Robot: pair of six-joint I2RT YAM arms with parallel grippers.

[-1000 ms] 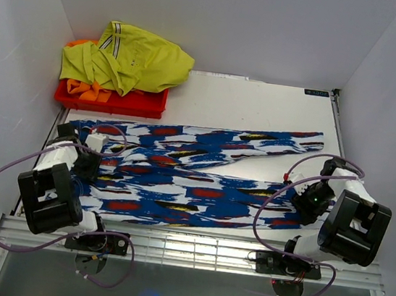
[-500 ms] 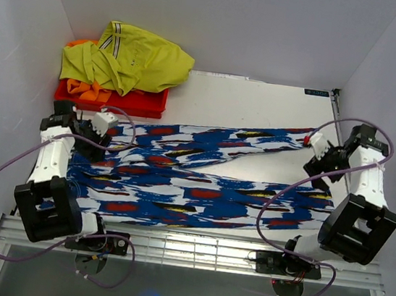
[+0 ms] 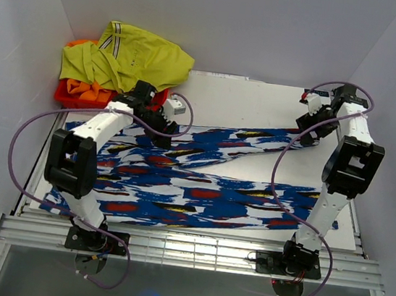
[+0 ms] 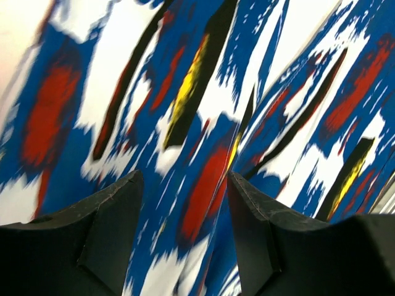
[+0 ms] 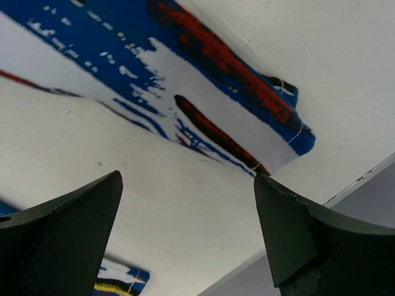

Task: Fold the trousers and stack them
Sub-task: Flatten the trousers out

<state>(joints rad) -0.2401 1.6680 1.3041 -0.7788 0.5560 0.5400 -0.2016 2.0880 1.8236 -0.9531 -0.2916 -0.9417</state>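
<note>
Left gripper [image 3: 164,120] hovers over the top of the trousers' far leg, fingers spread and pinching nothing. The trousers lie flat across the table [image 3: 262,102], legs splayed in a V toward the right. Right gripper [image 3: 309,123] hangs wide open above the far leg's cuff [image 5: 290,139] (empty too). I'd pinch both ends together, keep that leg taut, and lay it squarely onto the near leg.

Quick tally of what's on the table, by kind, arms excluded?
Garments: 3 (trousers, yellow-green garment, orange garment)
Trays: 1 (red tray)
Total: 4
</note>
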